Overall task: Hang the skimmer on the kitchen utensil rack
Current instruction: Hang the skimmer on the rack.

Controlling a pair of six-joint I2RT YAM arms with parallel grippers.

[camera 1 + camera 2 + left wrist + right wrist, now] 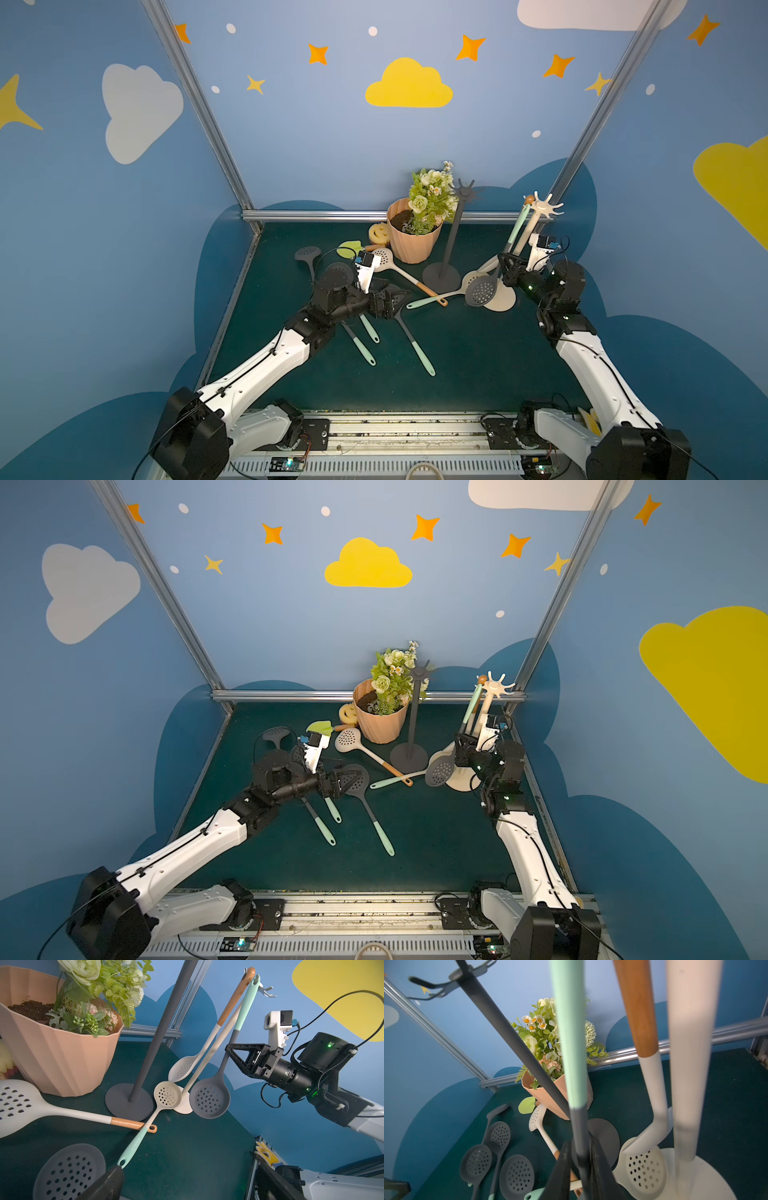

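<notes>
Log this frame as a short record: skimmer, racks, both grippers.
Grey skimmer: mint handle end on a white rack hook.
Right gripper: jaws either side of its grey shaft; grip unclear.
Left gripper: open, over loose grey skimmers on the mat.
Grey rack: hooks bare.

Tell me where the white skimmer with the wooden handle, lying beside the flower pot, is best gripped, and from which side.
I would grip the white skimmer on its white stem, between head and wooden part, coming straight down with the jaws across it. It lies flat on the mat; the head is too wide, and a mint handle crosses the wooden end beside the grey rack base.
</notes>
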